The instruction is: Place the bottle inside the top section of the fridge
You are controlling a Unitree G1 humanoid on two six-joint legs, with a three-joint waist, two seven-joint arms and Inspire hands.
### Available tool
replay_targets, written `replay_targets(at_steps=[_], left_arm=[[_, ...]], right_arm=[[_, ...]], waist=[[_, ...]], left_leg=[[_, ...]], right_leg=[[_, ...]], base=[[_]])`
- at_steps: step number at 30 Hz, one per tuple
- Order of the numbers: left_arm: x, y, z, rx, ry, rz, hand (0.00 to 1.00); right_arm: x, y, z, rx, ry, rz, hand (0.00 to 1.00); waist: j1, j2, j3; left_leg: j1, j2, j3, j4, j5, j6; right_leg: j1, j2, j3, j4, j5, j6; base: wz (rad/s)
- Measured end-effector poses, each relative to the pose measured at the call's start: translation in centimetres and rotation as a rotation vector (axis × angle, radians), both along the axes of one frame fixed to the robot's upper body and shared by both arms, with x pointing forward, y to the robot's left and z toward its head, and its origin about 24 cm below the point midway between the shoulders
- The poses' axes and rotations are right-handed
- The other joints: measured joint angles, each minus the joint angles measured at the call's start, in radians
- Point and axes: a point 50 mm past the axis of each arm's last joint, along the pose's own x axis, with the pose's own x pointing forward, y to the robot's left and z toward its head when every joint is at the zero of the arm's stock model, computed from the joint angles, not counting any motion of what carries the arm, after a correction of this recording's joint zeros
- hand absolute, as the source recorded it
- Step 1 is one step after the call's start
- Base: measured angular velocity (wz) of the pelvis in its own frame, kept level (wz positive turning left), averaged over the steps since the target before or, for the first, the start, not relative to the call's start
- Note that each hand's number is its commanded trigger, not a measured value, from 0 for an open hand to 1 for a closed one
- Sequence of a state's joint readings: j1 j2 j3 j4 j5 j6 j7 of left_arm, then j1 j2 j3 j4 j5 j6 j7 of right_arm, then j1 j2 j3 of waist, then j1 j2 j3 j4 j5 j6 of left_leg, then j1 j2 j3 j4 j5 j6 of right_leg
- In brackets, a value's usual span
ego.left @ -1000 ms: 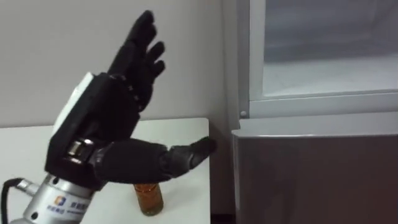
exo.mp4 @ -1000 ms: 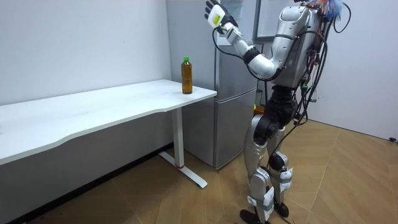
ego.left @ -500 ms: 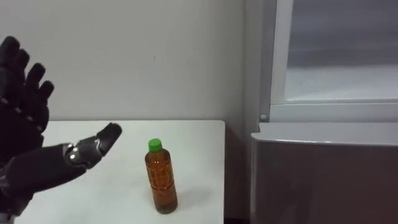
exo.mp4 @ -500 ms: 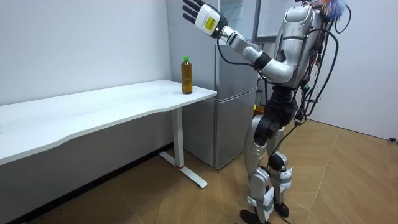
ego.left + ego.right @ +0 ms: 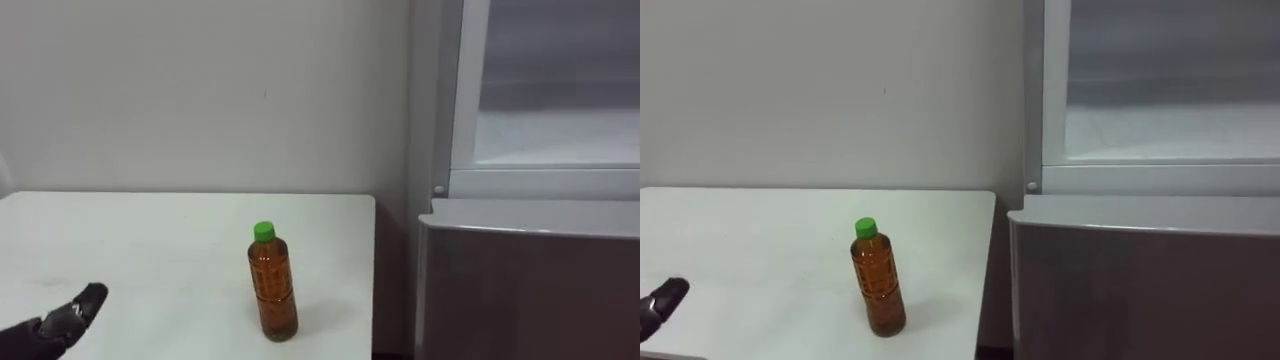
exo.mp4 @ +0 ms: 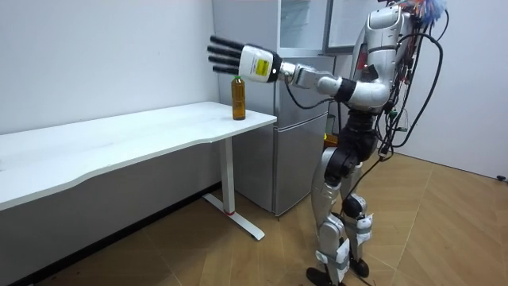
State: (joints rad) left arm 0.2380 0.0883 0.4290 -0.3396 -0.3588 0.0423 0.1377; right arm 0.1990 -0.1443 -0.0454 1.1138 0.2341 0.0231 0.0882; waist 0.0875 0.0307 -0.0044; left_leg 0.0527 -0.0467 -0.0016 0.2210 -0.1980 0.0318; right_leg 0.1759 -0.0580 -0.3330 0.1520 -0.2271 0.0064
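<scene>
Left hand (image 6: 240,61) spread wide, holding nothing — bottle (image 5: 272,283) stands upright on the table (image 5: 150,240)

No writing can be read in any view; the bottle (image 5: 272,288) has nothing on its side that can be made out as letters or numbers; the white tag (image 6: 256,63) at the back of the left hand (image 6: 232,57) carries a small yellowish mark, too small to read in the room view.
</scene>
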Motion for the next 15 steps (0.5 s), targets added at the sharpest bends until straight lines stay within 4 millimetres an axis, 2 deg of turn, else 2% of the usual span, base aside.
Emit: replay_targets(at_steps=[2,4,6,7,9,11,13,15], left_arm=[[-0.5,0.4,-1.7,-0.034,0.070,0.032,0.00],[-0.9,0.8,-3.8,-0.076,0.146,0.075,0.00],[-2.2,1.4,-7.5,-0.137,0.291,0.136,0.00],[-2.6,1.4,-8.6,-0.155,0.336,0.148,0.00],[-4.5,0.5,-12.8,-0.231,0.519,0.161,0.00],[-6.1,-0.7,-15.7,-0.276,0.661,0.141,0.00],[-7.4,-1.7,-17.7,-0.300,0.764,0.119,0.00],[-9.0,-2.4,-19.7,-0.321,0.880,0.113,0.00]], right_arm=[[0.0,0.0,0.0,-0.001,0.001,0.002,0.00],[-0.1,-0.1,0.0,0.000,0.000,-0.004,0.00],[0.0,-0.1,0.0,-0.002,0.000,-0.001,0.00],[-0.1,-0.2,0.0,-0.002,0.001,0.000,0.00],[-0.4,-0.3,0.0,0.000,0.004,-0.009,0.00],[-0.3,-0.2,0.1,0.009,0.000,-0.007,0.00],[-0.3,0.0,0.0,0.019,-0.001,-0.006,0.00],[-0.4,0.1,0.0,0.023,0.001,-0.003,0.00]], waist=[[-0.001,0.005,0.0020],[0.000,0.001,0.0000],[-0.003,0.001,0.0000],[-0.003,0.001,-0.0002],[-0.005,-0.005,0.0000],[-0.006,-0.012,-0.0001],[-0.005,-0.019,0.0018],[-0.011,-0.036,0.0046]], left_leg=[[0.001,0.000,0.002,0.000,-0.001,0.001],[0.004,0.001,0.001,-0.003,-0.002,0.002],[0.012,0.000,0.011,-0.011,-0.002,0.002],[0.015,0.001,0.012,-0.012,-0.002,0.002],[0.029,0.001,0.013,-0.017,-0.003,0.004],[0.026,0.002,0.013,-0.016,-0.004,0.004],[0.022,0.002,0.012,-0.015,-0.004,0.004],[0.024,0.003,0.015,-0.015,-0.006,0.004]], right_leg=[[0.000,0.001,0.001,0.000,0.000,0.000],[0.000,0.002,0.003,0.000,0.000,0.000],[0.009,0.002,0.009,-0.002,-0.001,0.001],[0.015,0.002,0.010,-0.003,-0.001,0.001],[0.021,0.000,0.011,-0.003,-0.002,0.003],[0.019,-0.001,0.010,-0.002,-0.003,0.004],[0.016,-0.001,0.008,-0.002,-0.003,0.004],[0.017,-0.001,0.012,-0.002,-0.003,0.004]], base=[[-0.02],[-0.02],[-0.09],[-0.06],[0.00],[0.00],[0.02],[-0.03]])
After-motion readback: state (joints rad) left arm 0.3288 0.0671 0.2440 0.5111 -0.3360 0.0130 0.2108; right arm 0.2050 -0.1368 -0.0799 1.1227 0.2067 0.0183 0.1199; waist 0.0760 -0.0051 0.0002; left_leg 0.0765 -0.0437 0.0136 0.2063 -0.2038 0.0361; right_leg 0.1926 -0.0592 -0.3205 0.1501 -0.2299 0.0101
